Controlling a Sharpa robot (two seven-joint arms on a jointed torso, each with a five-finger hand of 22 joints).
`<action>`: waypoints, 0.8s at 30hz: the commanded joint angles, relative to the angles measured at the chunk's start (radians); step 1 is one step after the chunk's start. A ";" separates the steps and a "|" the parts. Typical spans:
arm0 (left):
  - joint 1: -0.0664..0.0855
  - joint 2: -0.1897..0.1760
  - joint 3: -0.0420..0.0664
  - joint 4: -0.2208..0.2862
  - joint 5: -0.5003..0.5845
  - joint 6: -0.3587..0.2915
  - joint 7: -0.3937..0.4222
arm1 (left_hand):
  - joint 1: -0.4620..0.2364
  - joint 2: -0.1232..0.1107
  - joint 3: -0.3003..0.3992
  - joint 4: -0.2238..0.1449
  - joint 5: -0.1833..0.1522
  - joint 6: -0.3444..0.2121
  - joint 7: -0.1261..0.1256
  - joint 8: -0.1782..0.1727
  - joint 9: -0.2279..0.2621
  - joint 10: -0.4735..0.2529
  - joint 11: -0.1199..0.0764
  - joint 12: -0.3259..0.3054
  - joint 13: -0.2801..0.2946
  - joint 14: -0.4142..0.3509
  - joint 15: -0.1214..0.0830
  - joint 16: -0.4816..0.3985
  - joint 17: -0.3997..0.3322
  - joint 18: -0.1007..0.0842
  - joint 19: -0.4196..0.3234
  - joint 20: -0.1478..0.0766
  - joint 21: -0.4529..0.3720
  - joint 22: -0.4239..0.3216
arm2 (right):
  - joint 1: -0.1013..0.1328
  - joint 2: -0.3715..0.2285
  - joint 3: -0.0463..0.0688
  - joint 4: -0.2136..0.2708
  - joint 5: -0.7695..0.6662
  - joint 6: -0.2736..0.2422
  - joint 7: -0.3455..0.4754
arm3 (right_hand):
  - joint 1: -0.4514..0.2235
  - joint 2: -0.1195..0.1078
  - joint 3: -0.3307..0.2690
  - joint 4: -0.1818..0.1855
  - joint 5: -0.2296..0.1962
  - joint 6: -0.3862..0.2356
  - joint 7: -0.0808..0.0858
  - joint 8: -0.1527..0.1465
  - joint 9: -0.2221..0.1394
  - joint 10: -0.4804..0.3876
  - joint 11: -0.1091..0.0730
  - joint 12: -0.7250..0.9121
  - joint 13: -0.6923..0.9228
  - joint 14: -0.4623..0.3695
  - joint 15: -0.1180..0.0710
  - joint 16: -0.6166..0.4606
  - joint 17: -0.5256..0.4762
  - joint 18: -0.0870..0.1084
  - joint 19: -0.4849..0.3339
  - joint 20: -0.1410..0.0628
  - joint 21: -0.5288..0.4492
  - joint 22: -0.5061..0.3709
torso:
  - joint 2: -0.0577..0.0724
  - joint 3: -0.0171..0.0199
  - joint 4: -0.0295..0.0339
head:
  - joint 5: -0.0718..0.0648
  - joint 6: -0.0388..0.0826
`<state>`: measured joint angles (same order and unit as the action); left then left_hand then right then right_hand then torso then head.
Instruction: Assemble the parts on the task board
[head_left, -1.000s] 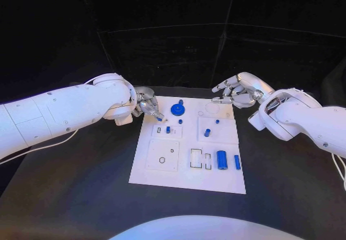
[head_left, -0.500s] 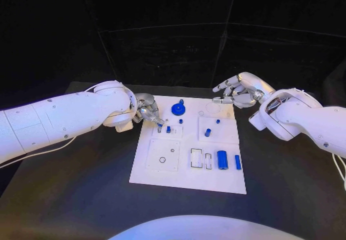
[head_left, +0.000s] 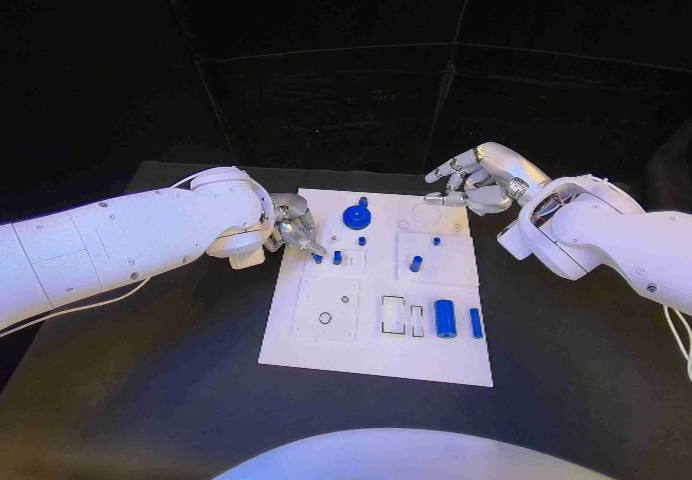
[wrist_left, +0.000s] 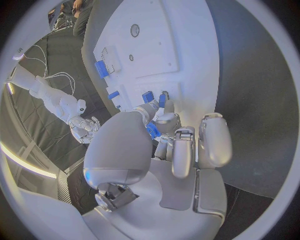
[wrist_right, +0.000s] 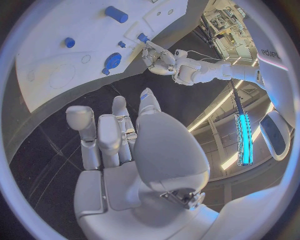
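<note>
The white task board (head_left: 375, 355) lies in the middle of the table. My left hand (head_left: 296, 226) hangs over its left edge and pinches a small blue part (head_left: 317, 257) between thumb and finger, low over a small slot. The left wrist view shows that pinched blue part (wrist_left: 152, 131) just to the right of a blue peg (wrist_left: 147, 96) standing in the board (wrist_left: 187, 60). A round blue knob (head_left: 356, 217), short pegs (head_left: 414, 265) and a blue cylinder (head_left: 444, 319) beside a blue bar (head_left: 475, 322) sit on the board. My right hand (head_left: 476, 180) hovers over the far right corner, fingers apart and holding nothing.
Black table (head_left: 173, 380) surrounds the board on all sides. Several recesses, a round one (head_left: 325, 320) and rectangular ones (head_left: 392, 315), mark the board's near half. The right wrist view shows the board (wrist_right: 56, 50), the knob (wrist_right: 112, 61) and my left hand (wrist_right: 159, 57) beyond it.
My left hand has moved a little toward the near side along the board's left edge and come lower, carrying the small blue part. The right hand has stayed put.
</note>
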<state>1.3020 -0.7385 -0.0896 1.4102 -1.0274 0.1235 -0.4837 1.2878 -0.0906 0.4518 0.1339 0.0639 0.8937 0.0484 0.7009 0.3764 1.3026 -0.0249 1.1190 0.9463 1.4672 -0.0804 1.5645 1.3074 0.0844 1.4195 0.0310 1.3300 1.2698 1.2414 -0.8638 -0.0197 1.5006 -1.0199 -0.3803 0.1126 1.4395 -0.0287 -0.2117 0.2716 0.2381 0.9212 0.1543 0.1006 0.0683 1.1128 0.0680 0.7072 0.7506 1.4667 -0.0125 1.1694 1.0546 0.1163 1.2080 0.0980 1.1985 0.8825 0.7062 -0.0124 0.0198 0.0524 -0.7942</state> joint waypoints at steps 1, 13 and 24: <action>0.000 0.000 0.000 0.001 0.002 0.016 -0.015 | 0.003 0.000 0.130 -0.123 0.004 0.006 0.001 0.004 0.002 0.006 0.000 0.002 0.000 0.104 -0.001 0.006 0.263 -0.012 0.007 -0.001 0.002 -0.001 | 0.002 0.001 0.000 0.001 0.004 0.005 0.009 | 0.001 0.013 -0.006 -0.002 0.003 -0.006 0.001 0.005 0.001 -0.008 -0.001 -0.003 -0.001 -0.007 0.001 -0.004 -0.001 0.017 -0.006 -0.001 -0.003 -0.001 | 0.000 0.0000 -0.0004 | 0.000 0.000; 0.000 -0.002 -0.001 0.002 0.000 0.033 -0.027 | 0.001 -0.002 0.133 -0.124 0.006 0.006 0.001 0.004 0.002 0.007 0.000 0.002 -0.001 0.104 -0.001 0.006 0.263 -0.012 0.007 -0.001 0.001 -0.002 | 0.002 0.001 0.000 0.001 0.004 0.005 0.009 | 0.001 0.013 -0.006 -0.002 0.003 -0.006 0.001 0.005 0.001 -0.008 -0.001 -0.003 -0.001 -0.007 0.001 -0.004 -0.001 0.017 -0.006 -0.001 -0.003 -0.001 | -0.001 0.0001 0.0005 | 0.000 -0.001; -0.001 0.003 -0.001 0.000 0.000 0.042 -0.030 | -0.010 -0.004 0.142 -0.122 0.009 0.009 0.001 0.006 0.003 0.010 0.000 0.004 0.002 0.104 -0.001 0.006 0.263 -0.012 0.006 -0.001 0.000 -0.002 | 0.001 0.001 0.000 0.001 0.004 0.005 0.010 | 0.001 0.013 -0.006 -0.002 0.003 -0.006 0.001 0.005 0.001 -0.008 -0.001 -0.003 -0.001 -0.007 0.001 -0.004 -0.001 0.017 -0.006 -0.001 -0.003 -0.001 | 0.000 0.0006 -0.0008 | 0.000 -0.002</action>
<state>1.3018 -0.7375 -0.0898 1.4098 -1.0283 0.1456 -0.5072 1.2786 -0.0996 0.4671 0.1347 0.0687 0.8932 0.0490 0.7029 0.3783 1.3024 -0.0246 1.1190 0.9472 1.4672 -0.0804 1.5645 1.3074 0.0844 1.4195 0.0310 1.3300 1.2687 1.2413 -0.8635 -0.0197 1.5003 -1.0191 -0.3792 0.1135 1.4395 -0.0287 -0.2117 0.2716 0.2381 0.9211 0.1543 0.1006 0.0683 1.1128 0.0680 0.7072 0.7508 1.4667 -0.0125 1.1695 1.0547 0.1164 1.2080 0.0980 1.1985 0.8827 0.7052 -0.0120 0.0195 0.0528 -0.7949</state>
